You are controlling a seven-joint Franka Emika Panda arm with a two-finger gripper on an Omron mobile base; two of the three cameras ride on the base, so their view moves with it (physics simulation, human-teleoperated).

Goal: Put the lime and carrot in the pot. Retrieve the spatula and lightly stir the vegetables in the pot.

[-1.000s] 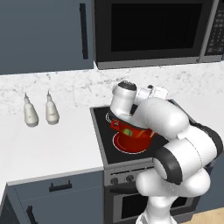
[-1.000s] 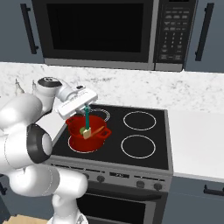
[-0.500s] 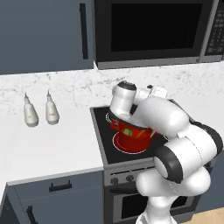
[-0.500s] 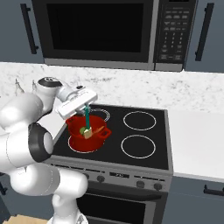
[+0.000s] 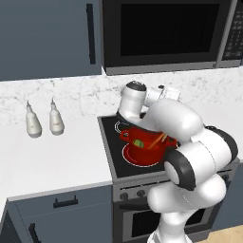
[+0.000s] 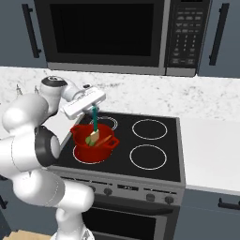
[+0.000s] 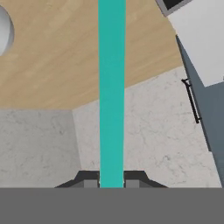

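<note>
Pot (image 6: 93, 149): red, round, two loop handles, seated on the front-left ring of the stove (image 6: 154, 140), at roughly 7 o'clock on the black cooktop in the right base view. Probably heavy and rigid; unlikely to shift under light stirring.

Lime (image 5: 138, 142): small yellow-green ball, lying inside the pot toward its 9 o'clock side in the left base view. Hard, smooth, apt to roll when nudged.

Carrot (image 5: 158, 141): thin orange stick, inside the pot, leaning toward the rim at about 3 o'clock in the left base view. Stiff, light, likely to slide or pivot rather than bend.

Spatula (image 6: 95, 126): teal handle standing nearly upright, pale blade dipped into the pot among the vegetables. Handle straight, flat, rigid and probably smooth; best held high on the handle, well above the blade, square across the flat faces to resist twisting.

Claw (image 7: 111, 183): pressed onto the spatula handle, one dark fingertip on either side at 6 o'clock of the hand view, handle running straight up to 12 o'clock. Positioned above the pot, at its 12 o'clock, in the right base view.

Stage, judged: both vegetables placed, tool retrieved, stirring under way or due.

Counter (image 5: 52, 161): white marble, left of the stove; two pale bottles (image 5: 43, 124) at 9 o'clock.
</note>
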